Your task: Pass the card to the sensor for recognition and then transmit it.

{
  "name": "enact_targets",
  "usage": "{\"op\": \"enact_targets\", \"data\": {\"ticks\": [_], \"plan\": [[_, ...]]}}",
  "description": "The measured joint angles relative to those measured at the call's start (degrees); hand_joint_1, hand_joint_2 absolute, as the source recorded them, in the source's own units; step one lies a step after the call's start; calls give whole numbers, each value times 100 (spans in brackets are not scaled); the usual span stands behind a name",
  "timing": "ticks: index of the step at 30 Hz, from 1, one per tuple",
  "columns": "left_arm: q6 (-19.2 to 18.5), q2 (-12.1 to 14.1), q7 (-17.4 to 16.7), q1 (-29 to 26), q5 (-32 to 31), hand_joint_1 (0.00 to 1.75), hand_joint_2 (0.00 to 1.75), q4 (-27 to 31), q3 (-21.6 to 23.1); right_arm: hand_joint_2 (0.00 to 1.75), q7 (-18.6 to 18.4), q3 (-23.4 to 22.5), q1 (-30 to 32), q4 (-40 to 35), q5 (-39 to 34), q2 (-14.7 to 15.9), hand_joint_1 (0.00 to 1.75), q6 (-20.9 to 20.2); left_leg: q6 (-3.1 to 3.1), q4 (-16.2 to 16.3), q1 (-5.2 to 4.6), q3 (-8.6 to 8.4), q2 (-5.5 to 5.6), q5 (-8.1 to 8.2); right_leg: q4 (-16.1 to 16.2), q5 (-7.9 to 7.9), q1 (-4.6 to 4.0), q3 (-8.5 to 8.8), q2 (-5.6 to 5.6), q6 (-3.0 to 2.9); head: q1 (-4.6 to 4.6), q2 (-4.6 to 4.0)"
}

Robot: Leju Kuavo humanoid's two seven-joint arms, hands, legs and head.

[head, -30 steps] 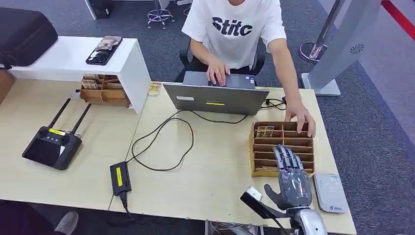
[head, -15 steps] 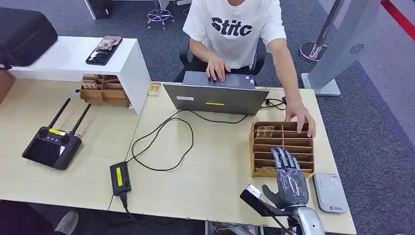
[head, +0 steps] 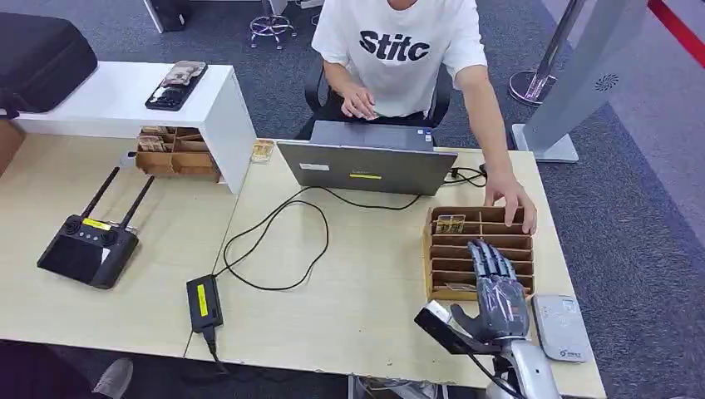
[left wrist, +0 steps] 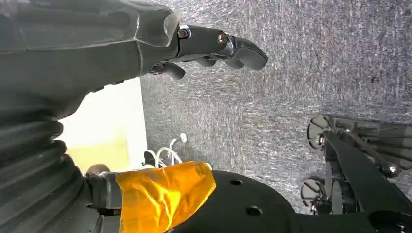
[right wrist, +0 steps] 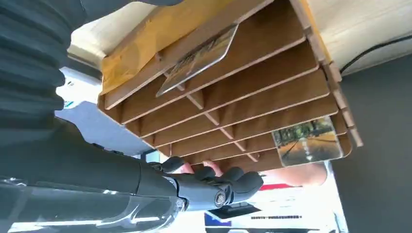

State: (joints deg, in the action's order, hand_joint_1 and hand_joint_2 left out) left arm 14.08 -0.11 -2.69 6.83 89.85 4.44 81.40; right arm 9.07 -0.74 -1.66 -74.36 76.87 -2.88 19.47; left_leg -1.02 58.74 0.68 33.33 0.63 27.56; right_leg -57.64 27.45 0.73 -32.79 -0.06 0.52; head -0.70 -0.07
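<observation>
My left hand (left wrist: 214, 46) hangs off the desk (head: 349, 274) over carpet, fingers loosely curled on nothing — idle, I judge. My right hand (head: 497, 291) hovers fingers apart over the wooden slotted tray (head: 441, 249), empty, poised to pick. One card (head: 450, 223) stands at the tray's 11 o'clock; another card (right wrist: 197, 60) leans in a near slot. The sensor (head: 562, 327) lies at my hand's 4 o'clock — close for scanning.

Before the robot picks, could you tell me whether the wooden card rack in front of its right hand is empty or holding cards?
Holding cards: the wooden card rack has one card in a far slot and another in a near slot.
</observation>
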Motion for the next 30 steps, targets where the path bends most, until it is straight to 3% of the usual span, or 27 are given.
{"op": "enact_targets", "data": {"ticks": [1, 2, 3, 4, 5, 30], "plan": [[2, 0, -2, 0, 0, 0, 175, 0, 0, 175, 0, -20, -1, -4, 0, 0, 3, 0, 0, 0, 0, 0, 0, 0, 0, 0, 0, 0, 0, 0, 0, 0], [2, 2, -2, 0, 0, 0, 175, 0, 2, 175, 0, -37, -2, -4, 0, 0, 30, 0, 0, 0, 0, 0, 0, 0, 0, 0, 0, 0, 0, 0, 2, 0], [2, 4, -2, 0, 0, 0, 175, 0, 2, 175, 0, -50, -1, -4, 0, 0, 131, 0, 0, 0, 0, 0, 0, 0, 0, 0, 0, 0, 0, 0, 0, 0], [2, 9, -2, 0, 0, 0, 175, 0, 2, 175, 0, -66, -2, -7, 0, 0, 162, 0, 0, 0, 0, 0, 0, 0, 0, 0, 0, 0, 0, 0, 2, 0], [2, 9, -2, 0, 0, 0, 175, 0, 2, 175, 0, -72, -2, -7, 0, 0, 173, 0, 0, 0, 0, 0, 0, 0, 0, 0, 0, 0, 0, 0, 2, 0], [13, 11, 57, 1, 0, 0, 175, 0, 2, 175, 195, -210, 3, 35, -179, 0, 175, -63, 0, 0, 0, 0, 0, 0, 0, 0, 0, 0, -1, 0, 0, 0]]}}
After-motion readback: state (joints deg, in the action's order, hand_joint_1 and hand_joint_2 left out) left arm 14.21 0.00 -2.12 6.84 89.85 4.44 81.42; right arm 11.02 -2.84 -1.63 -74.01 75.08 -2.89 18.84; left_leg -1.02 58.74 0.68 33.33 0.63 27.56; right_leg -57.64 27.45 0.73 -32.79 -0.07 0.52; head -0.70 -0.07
